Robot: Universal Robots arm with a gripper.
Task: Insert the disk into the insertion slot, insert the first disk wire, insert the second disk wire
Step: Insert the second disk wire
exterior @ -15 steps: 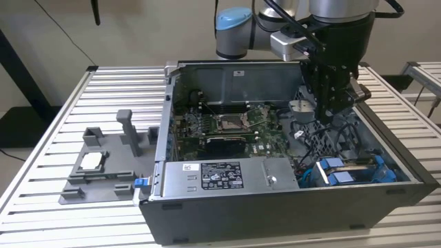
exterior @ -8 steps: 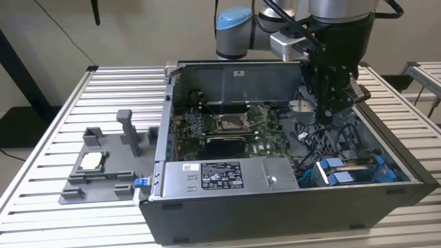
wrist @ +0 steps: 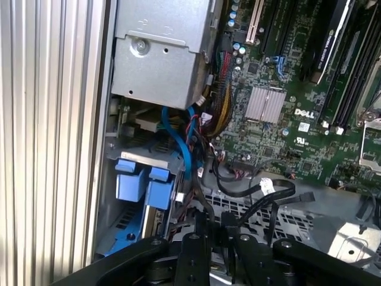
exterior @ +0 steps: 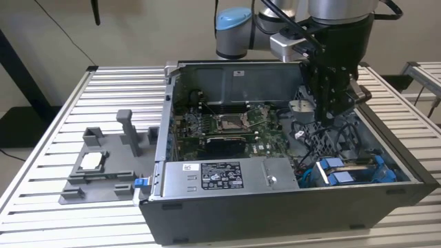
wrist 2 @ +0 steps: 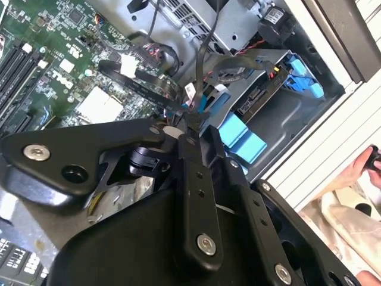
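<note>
**Disk seated in cage, gripper near a wire above it**

The disk sat inside the slot at the case's front corner on the exterior view's right, its blue tabs facing up. In the second wrist view the disk lay between the grey cage walls, blue tabs at its end. The gripper hung inside the case, above and behind the slot. Its jaws looked nearly together, but not yet closed on a thin black wire running up from the fingertips. More loose cables looped nearby over the motherboard. The power supply sat beside the slot. A grey fixture lay on the table outside.
</note>
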